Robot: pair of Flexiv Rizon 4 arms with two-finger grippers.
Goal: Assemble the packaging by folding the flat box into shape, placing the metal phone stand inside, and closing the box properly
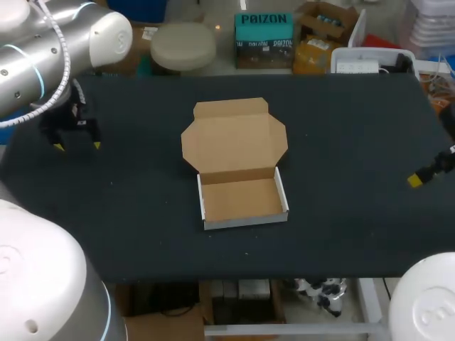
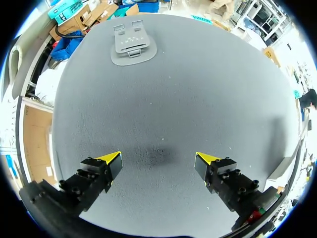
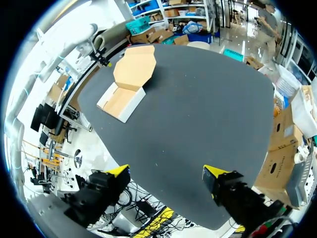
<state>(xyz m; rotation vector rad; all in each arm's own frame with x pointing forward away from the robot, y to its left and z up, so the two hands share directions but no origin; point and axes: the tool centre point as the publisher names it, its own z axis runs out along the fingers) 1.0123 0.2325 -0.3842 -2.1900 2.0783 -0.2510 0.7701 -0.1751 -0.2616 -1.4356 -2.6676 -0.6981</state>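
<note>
While the box [image 1: 240, 195] sits folded in the middle of the table [image 1: 341, 234], lid open for loading, the phone stand [image 2: 132, 42] lies well ahead of the left gripper [image 2: 158, 159], spread and empty like the right gripper [image 3: 166, 172].

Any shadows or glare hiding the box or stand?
Head view: box evenly lit, no glare. Left wrist view: soft shadow on the mat, stand clear of it. Right wrist view: box unshaded.
</note>
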